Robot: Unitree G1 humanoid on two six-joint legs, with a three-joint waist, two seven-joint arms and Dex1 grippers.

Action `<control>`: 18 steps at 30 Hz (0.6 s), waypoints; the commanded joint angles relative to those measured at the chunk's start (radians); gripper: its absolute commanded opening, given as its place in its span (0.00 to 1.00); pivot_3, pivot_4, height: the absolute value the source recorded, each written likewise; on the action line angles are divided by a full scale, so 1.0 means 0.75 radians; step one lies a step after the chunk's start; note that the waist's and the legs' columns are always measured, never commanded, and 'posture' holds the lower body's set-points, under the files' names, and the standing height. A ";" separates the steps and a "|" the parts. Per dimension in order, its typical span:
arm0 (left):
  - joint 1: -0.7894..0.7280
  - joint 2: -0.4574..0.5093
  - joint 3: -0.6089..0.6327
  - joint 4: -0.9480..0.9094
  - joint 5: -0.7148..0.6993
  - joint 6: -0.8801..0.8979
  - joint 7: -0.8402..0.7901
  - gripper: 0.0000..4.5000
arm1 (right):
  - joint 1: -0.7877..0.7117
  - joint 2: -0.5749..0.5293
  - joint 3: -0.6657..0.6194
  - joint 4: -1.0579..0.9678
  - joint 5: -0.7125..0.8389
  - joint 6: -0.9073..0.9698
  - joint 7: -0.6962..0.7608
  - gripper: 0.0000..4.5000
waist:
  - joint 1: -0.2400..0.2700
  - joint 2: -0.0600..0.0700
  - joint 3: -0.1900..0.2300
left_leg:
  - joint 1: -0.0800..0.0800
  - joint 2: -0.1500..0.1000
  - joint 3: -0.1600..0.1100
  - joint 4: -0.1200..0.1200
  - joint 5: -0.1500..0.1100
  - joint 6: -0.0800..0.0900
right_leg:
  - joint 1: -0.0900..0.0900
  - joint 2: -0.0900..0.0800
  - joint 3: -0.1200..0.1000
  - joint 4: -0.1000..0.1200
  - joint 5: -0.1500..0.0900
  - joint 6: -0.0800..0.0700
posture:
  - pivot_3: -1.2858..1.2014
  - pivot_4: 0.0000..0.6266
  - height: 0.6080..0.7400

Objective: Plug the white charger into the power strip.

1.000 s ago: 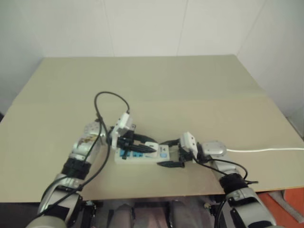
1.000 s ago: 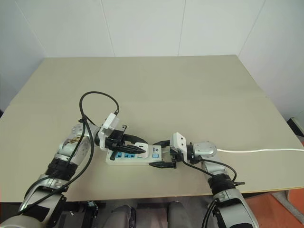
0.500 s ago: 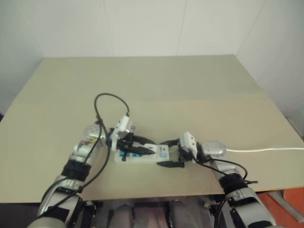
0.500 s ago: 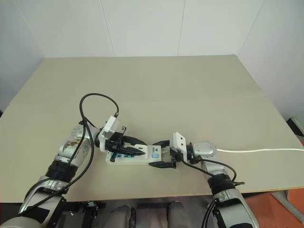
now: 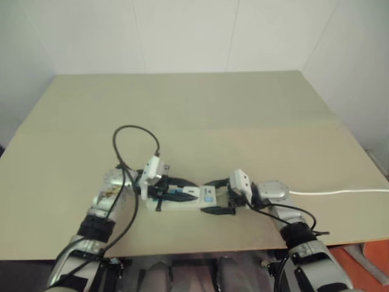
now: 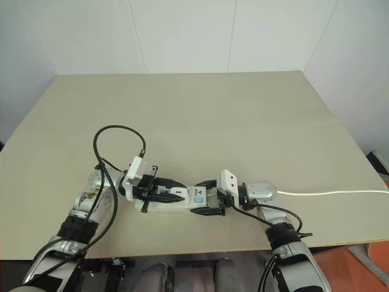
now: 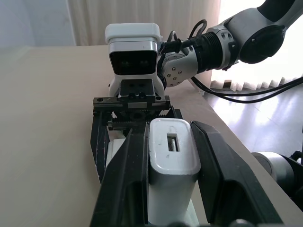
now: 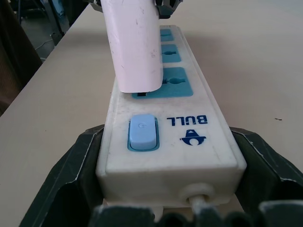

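Left gripper (image 6: pixel 173 191) clamped on the white charger (image 7: pixel 173 156), seated over the socket nearest the switch. Right gripper (image 8: pixel 165 203) straddles the switch end of the power strip (image 8: pixel 165 142) on the counter (image 6: pixel 213 115). Prongs still partly visible; insertion nearly complete, final press remains.

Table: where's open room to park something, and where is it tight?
The table lies bare from the power strip to the far wall, also beyond each arm sideways. Crowded: the near-edge middle, where left gripper holds the white charger and right gripper clamps the strip's switch end.
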 commanded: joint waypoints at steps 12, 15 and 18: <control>0.084 0.073 -0.054 0.076 0.122 0.007 0.060 0.23 | 0.014 0.006 0.034 0.008 -0.005 0.029 0.017 0.76 | 0.003 0.007 -0.008 | 0.001 0.000 0.000 -0.001 0.000 0.000 | 0.001 0.000 0.000 -0.001 0.000 0.000 | 0.52 0.24 1.00; 0.079 0.083 -0.064 0.098 0.132 -0.007 0.045 0.23 | 0.016 0.004 0.035 0.003 -0.004 0.031 0.019 0.76 | 0.003 0.007 -0.008 | 0.001 0.000 0.000 -0.001 0.000 0.000 | 0.001 0.000 0.000 -0.001 0.000 0.000 | 0.52 0.24 1.00; 0.065 0.089 -0.077 0.126 0.139 -0.011 0.036 0.23 | 0.012 0.004 0.035 0.009 -0.004 0.030 0.021 0.76 | 0.003 0.008 -0.009 | 0.001 0.000 0.000 -0.002 0.000 0.000 | 0.001 0.000 0.000 -0.001 0.000 0.000 | 0.52 0.24 1.00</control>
